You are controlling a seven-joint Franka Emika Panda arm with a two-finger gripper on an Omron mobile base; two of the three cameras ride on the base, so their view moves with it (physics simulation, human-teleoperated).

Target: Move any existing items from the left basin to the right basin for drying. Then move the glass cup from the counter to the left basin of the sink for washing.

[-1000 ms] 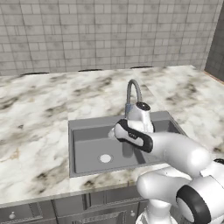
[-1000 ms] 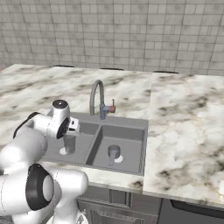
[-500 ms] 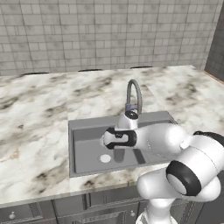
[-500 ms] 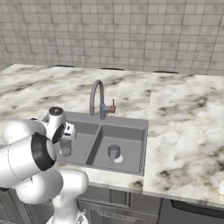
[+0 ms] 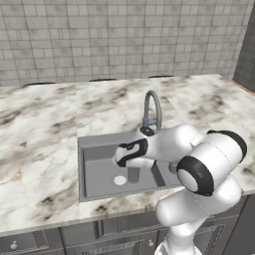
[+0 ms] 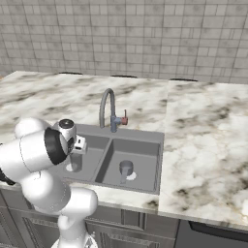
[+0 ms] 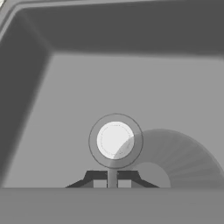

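Observation:
My gripper (image 7: 112, 178) is shut beside the glass cup (image 7: 175, 159), a pale see-through shape fanning out to the right of the fingertips. Beneath them lies the white drain disc (image 7: 115, 140) on the floor of the left basin (image 7: 65, 87). In the left base view the gripper (image 5: 132, 167) hangs low inside the left basin (image 5: 99, 167) with the cup (image 5: 133, 175) under it, just right of the drain disc (image 5: 119, 180). The right base view shows the cup (image 6: 75, 162) below the hand. I cannot tell whether the cup touches the basin floor.
A darker grey round thing (image 6: 126, 169) sits in the right basin (image 6: 145, 152). The arched faucet (image 5: 152, 107) rises behind the divider, close to my forearm. Marble counter (image 5: 40, 144) surrounds the sink, with tiled wall behind.
The hand has swung left from near the faucet and dropped lower into the left basin. The gripper has stayed shut.

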